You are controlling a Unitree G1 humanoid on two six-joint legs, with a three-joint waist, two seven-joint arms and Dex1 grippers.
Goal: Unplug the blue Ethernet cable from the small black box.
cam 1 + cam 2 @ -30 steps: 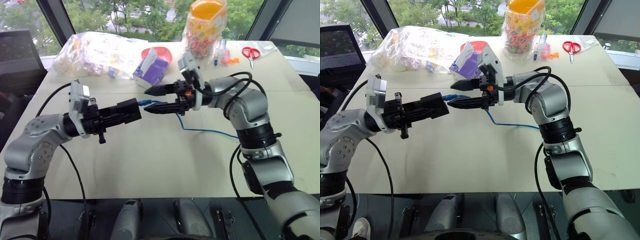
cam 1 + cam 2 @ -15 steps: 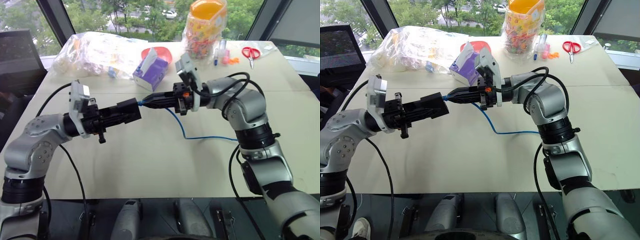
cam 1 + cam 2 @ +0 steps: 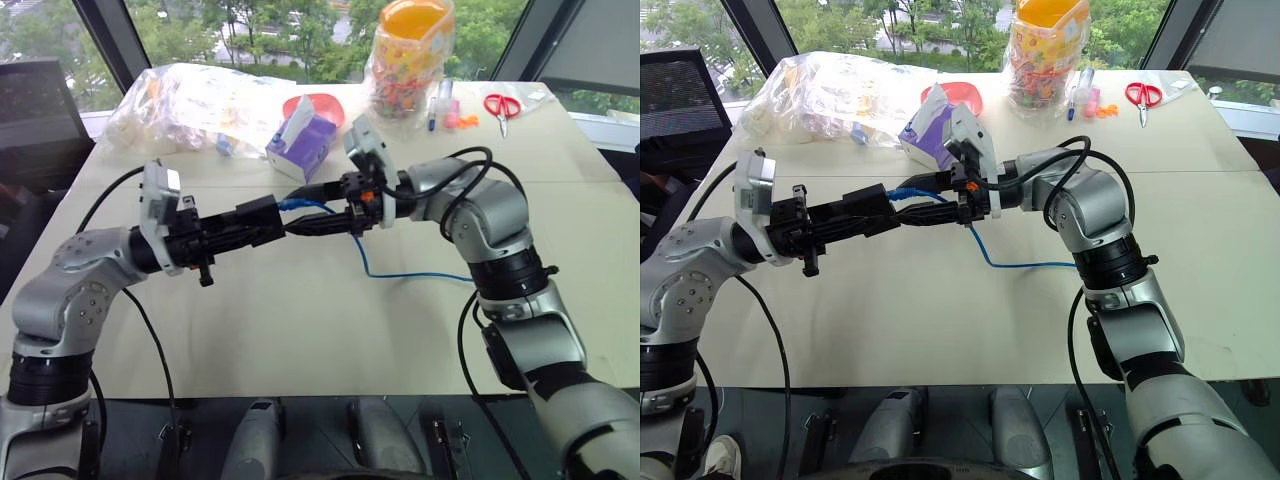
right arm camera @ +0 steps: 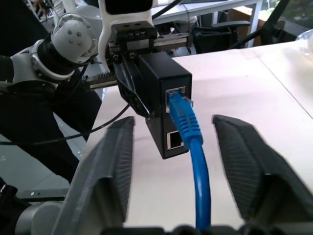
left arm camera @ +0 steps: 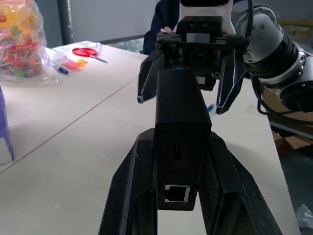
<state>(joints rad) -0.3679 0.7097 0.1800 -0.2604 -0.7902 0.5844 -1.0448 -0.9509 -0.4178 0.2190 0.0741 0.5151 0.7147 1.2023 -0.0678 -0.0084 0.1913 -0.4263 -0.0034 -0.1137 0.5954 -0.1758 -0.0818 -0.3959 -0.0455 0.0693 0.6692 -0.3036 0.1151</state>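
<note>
One blue Ethernet cable [image 4: 188, 122] (plugged in), one small black box [image 4: 161, 95], three ports.

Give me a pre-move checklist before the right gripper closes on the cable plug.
1. Box clamped in the left gripper: ok, both fingers press its sides.
2. Cable plugged in: ok, its plug sits in the upper port; the lower port is empty.
3. Right gripper open: ok, fingers stand apart.
4. Plug between the right fingers: ok, the cable runs down the middle of the gap, touching neither finger.
5. Plug's latch tab reachable: cannot tell.
6. Slack in the cable: ok, it hangs down from the plug and trails along the table.
</note>
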